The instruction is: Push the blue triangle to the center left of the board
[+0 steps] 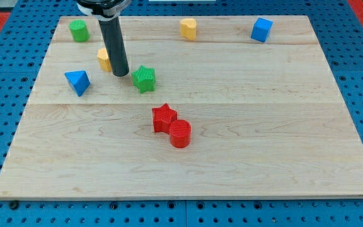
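The blue triangle (77, 82) lies on the wooden board (244, 157) near its left edge, a little above mid-height. My tip (120, 74) stands to the right of the triangle, with a gap between them. The tip is just left of the green star (144, 79) and right beside a yellow block (104, 59), which the rod partly hides.
A green cylinder (78, 30) sits at the top left. A yellow block (188, 28) is at the top centre, and a blue cube (261, 29) at the top right. A red star (164, 118) touches a red cylinder (180, 133) near the middle.
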